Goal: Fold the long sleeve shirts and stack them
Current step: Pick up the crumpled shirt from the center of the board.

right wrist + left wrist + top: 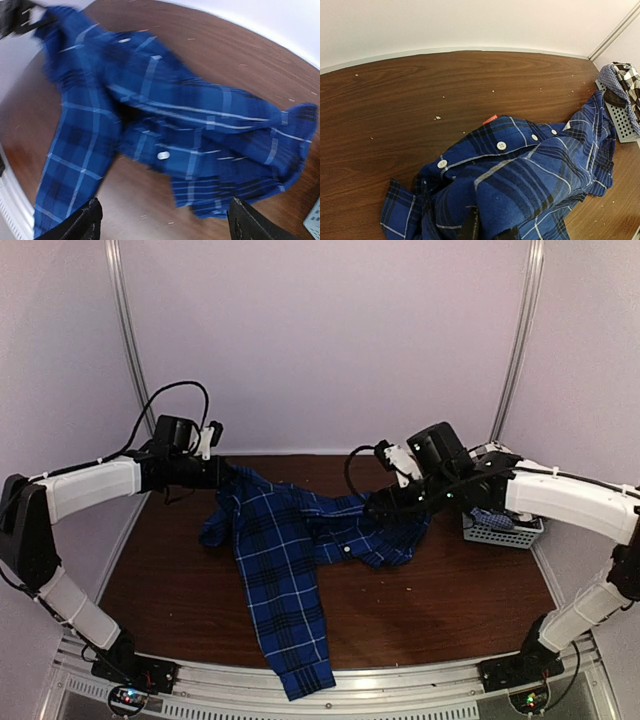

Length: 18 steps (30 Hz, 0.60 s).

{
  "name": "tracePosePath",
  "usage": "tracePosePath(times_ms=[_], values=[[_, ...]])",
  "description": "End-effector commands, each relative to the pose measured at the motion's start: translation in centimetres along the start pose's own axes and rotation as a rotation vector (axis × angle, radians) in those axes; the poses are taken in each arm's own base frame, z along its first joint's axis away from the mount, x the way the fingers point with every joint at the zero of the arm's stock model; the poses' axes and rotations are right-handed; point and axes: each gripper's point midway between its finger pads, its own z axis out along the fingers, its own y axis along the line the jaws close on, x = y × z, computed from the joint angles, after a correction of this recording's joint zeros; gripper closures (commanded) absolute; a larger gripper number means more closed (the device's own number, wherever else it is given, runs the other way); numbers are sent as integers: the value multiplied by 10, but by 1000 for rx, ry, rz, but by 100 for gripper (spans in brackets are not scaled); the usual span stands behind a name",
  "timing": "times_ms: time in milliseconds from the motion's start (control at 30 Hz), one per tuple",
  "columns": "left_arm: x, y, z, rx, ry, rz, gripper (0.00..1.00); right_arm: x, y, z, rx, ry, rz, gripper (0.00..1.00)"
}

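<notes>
The royal-blue plaid shirt [290, 550] lies crumpled on the brown table, with one long part reaching down to the front edge. It also shows in the left wrist view [530, 185] and in the right wrist view [165, 115]. My left gripper [222, 475] is at the shirt's far left corner, and its fingers [470, 227] are shut on a fold of the blue cloth. My right gripper [378, 507] hovers over the shirt's right part with its jaws wide open and empty [162, 220]. The black-and-white checked shirt [629, 82] is bunched in the basket at the right.
A pale plastic mesh basket [505, 533] stands at the table's right edge, close under my right arm; it also shows in the left wrist view [620, 117]. White walls close in the back and both sides. The bare table [450, 600] shows at the front right.
</notes>
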Motion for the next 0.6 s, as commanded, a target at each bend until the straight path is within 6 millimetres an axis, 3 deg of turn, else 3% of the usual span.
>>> tracePosePath(times_ms=[0,100,333,433,567], values=[[-15,-15,-17,72,-53,31,91,-6,-120,1,338,-33,198,12],[-7,-25,-25,128,-60,38,91,-18,-165,11,418,-74,285,12],[3,-30,-39,157,-75,58,90,-35,-233,48,567,-6,272,11],[7,-29,-39,149,-63,63,90,-36,-246,70,536,55,140,10],[9,-27,-37,142,-49,65,90,-26,-246,87,456,148,-83,9]])
